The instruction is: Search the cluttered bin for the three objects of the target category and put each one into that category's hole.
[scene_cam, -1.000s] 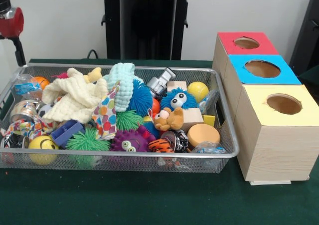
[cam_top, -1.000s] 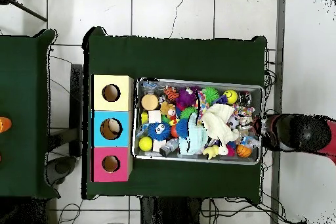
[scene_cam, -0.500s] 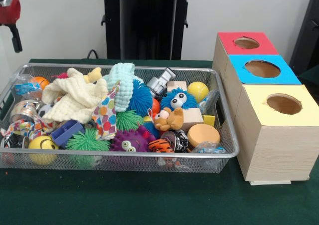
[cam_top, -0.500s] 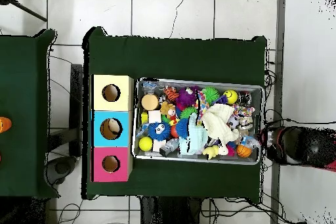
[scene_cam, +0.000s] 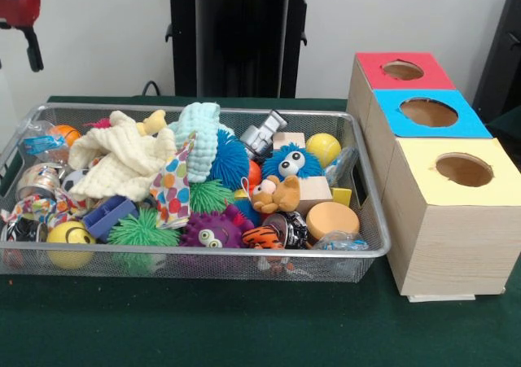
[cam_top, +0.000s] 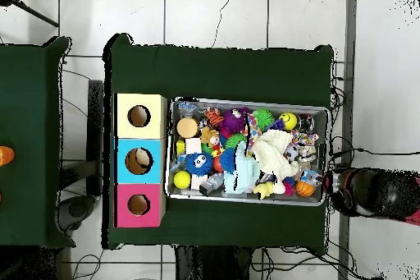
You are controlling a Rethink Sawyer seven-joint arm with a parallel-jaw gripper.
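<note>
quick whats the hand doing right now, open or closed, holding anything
hand: up at the top corner of the front view, clear of the bin; open, and nothing shows in it.

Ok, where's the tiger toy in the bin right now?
In the front view the tiger toy lies against the bin's near rim, right of centre, between the purple spiky ball and the round tan block.

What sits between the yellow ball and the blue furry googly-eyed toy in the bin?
Nothing lies between them: in the front view the yellow ball sits right beside the blue furry toy, nearly touching.
</note>
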